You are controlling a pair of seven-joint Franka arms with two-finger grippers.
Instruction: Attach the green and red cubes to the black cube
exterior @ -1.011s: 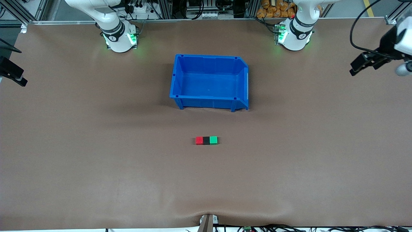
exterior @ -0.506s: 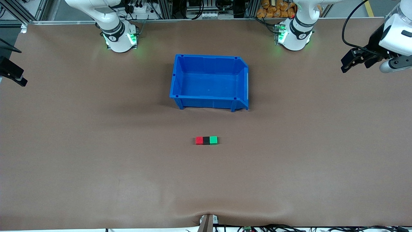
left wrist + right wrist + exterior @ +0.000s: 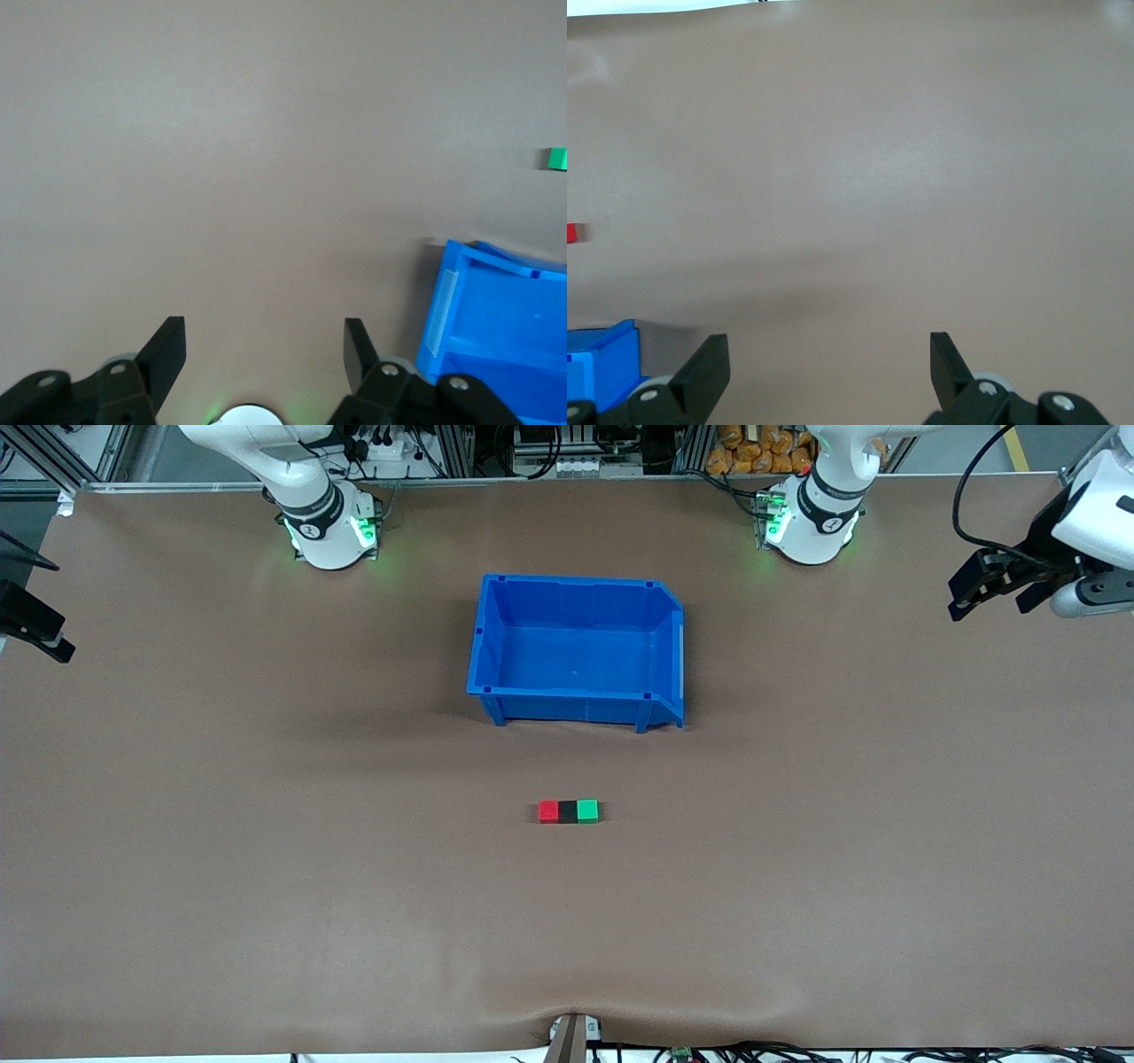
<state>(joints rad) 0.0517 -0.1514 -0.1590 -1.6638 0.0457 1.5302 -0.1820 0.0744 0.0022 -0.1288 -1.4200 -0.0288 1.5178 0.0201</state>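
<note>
Front view: blue bin [image 3: 496, 638] empty.

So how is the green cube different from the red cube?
The green cube is bright green; the red cube is bright red. The green cube sits against the black cube on the side toward the left arm's end of the table; the red cube sits against it on the side toward the right arm's end. Both look the same size, lie flat on the table and are in one row.
</note>
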